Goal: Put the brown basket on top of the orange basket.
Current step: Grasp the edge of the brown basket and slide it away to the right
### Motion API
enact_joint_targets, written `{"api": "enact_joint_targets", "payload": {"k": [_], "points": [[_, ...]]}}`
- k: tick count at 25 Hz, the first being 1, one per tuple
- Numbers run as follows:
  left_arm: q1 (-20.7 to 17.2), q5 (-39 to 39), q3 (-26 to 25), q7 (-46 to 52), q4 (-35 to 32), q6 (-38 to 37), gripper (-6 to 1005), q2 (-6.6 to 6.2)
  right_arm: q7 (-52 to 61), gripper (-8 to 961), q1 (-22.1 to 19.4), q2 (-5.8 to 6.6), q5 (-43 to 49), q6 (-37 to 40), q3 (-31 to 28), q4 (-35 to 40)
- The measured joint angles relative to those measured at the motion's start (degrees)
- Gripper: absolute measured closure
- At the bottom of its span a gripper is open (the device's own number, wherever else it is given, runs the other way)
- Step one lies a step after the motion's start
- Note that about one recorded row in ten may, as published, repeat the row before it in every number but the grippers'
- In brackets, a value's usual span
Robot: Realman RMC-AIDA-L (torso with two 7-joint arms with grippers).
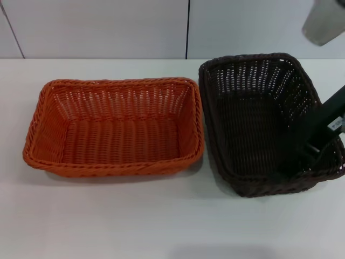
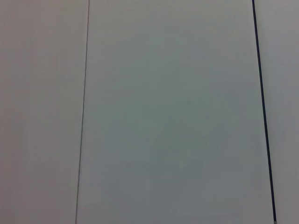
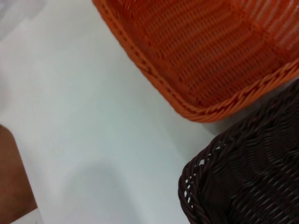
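Observation:
The orange basket [image 1: 113, 127] sits on the white table, left of centre, and is empty. The brown basket [image 1: 259, 118] stands right beside it on the right, turned with its long side pointing away from me, and is also empty. My right gripper [image 1: 319, 152] reaches down from the right at the brown basket's right wall, near its front right corner, with a black part above the basket. The right wrist view shows a corner of the brown basket [image 3: 247, 177] close by, with the orange basket's rim [image 3: 196, 107] beyond it. My left gripper is out of view.
The white table [image 1: 108, 216] stretches in front of both baskets. A white panelled wall [image 1: 108, 27] stands behind the table, and the left wrist view shows only such panels [image 2: 163, 116]. A grey part of the arm [image 1: 326, 21] hangs at the top right.

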State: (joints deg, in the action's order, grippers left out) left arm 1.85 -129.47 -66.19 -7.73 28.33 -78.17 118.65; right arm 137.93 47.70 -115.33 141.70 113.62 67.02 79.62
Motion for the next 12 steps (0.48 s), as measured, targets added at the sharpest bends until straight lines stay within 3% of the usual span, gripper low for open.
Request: {"api": "enact_joint_targets", "payload": {"k": [12], "points": [[0.0,0.39,0.81,0.65,0.09,0.0,199,0.1,-0.46,125,1.91,-1.54,3.64,-7.88,6.65,-9.58]]}}
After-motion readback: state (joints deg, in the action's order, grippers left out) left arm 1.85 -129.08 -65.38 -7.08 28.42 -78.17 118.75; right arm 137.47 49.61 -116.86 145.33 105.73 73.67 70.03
